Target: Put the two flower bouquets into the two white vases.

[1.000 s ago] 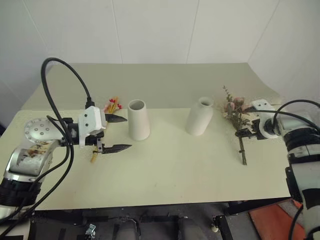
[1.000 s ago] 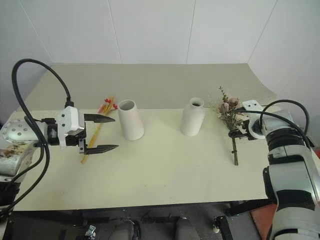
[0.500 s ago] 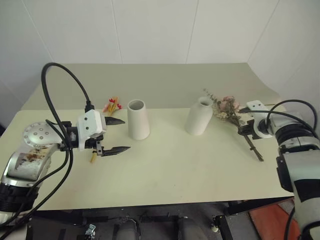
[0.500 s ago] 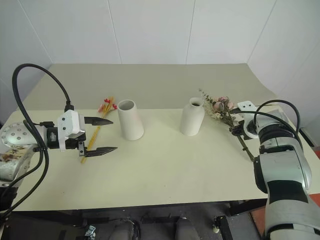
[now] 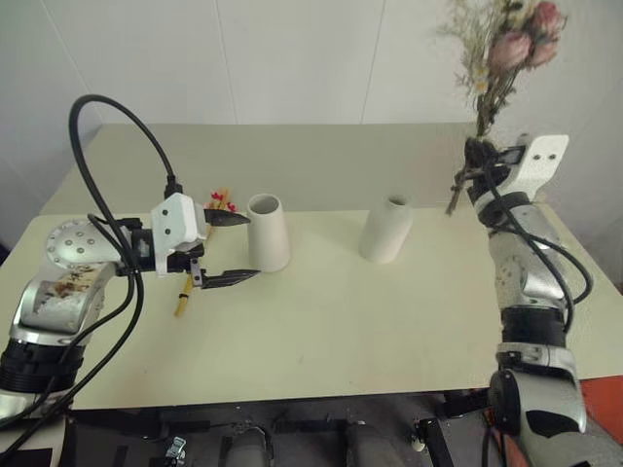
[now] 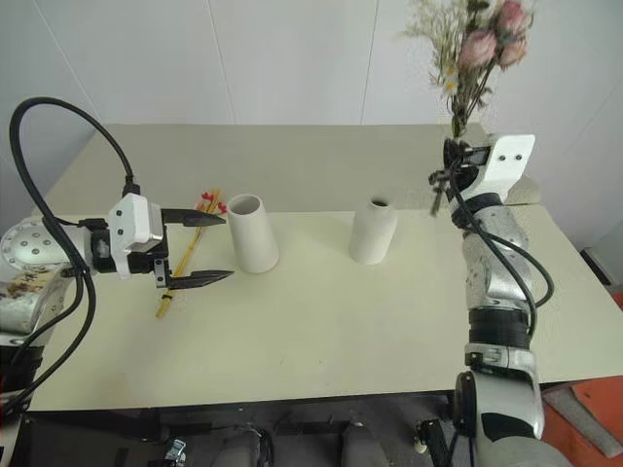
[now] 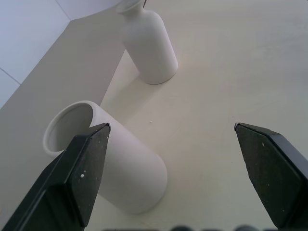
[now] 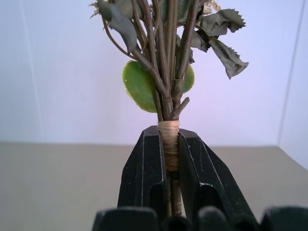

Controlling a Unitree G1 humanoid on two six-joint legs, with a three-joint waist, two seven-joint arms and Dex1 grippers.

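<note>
my right gripper (image 8: pixel 168 183) is clamped on the full bunch of pink roses, beige sprigs and grey-green leaves (image 5: pixel 506 44), its two black fingers (image 8: pixel 144 178) pressed together on the tan wrapping around the stems. i hold the bunch upright, high above the pale cream table (image 5: pixel 341 331), with the blooms up against the white wall and the stem ends poking out below the fingers, off to the right of the rounded white bottle-shaped vase with the narrow neck (image 5: pixel 385 230).

my left gripper (image 5: pixel 230 250) has its fingers spread wide apart with nothing between them, and it hangs well above the table, pointing toward the plain white tapered vase with the wide mouth (image 5: pixel 268 233). the upper fingertip sits close beside that vase's rim. the slim yellow straw-stemmed sprig with small red blossoms (image 6: pixel 185 255) lies flat on the table under and behind this gripper, its red tips near the cone vase.

both vases stand upright, apart from each other, near the middle of the table, and both mouths are empty.
</note>
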